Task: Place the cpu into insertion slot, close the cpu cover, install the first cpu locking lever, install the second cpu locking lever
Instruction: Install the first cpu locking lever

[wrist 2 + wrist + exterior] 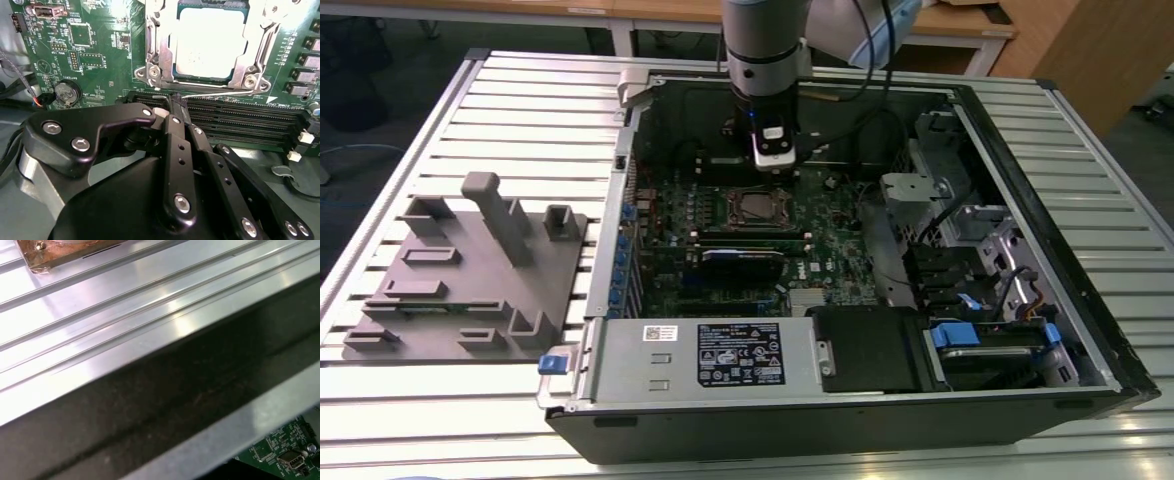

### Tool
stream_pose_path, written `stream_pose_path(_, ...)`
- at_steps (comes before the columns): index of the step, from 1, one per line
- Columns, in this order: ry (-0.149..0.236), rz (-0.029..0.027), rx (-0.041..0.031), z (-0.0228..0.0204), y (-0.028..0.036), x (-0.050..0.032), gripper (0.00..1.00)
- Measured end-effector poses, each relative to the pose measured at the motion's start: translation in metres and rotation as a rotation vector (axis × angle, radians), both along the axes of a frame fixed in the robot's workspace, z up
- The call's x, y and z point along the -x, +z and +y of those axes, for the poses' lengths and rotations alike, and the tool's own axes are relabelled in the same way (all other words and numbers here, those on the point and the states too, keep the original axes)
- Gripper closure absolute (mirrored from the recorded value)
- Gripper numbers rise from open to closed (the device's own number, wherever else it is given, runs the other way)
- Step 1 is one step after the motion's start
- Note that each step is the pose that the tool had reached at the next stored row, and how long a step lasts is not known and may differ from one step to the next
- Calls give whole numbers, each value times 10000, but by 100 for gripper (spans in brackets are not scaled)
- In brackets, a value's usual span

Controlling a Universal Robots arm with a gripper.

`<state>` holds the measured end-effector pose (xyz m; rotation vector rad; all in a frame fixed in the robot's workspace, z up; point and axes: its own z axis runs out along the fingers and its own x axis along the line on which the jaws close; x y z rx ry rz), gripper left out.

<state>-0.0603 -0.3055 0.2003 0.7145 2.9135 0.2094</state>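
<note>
Jaws first: in the second wrist view the gripper [176,100] has its two black fingers [175,145] drawn together, tips meeting with no gap to speak of. Those tips sit right at a thin silver locking lever [220,93]. Whether the wire is nipped between them or only touched, I cannot tell.

The lever's long axis is the thing to watch. It runs crosswise to the fingers, along the socket's edge, in the strip between the socket and the black memory slots [240,117], parallel to both. The gripper meets it near one end, and the rest of the wire stretches away to one side.

Just past the lever lies the cpu [210,42], pale top up, flat in the insertion slot [732,207]. The cpu cover [159,50] is down around it, framing the chip.

In the exterior view the gripper [774,160] hangs low inside the open computer case [854,420], just beside the socket on its far side, over the green motherboard [827,250].
</note>
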Motion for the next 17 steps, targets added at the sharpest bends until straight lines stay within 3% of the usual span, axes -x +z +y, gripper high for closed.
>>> stream_pose_path(10, 39, -109, -1, -2, -12, 37, 89)
stream_pose_path(15, 70, -189, -6, -2, -21, 53, 89)
stream_pose_path(17, 74, -191, -5, -2, -21, 53, 89)
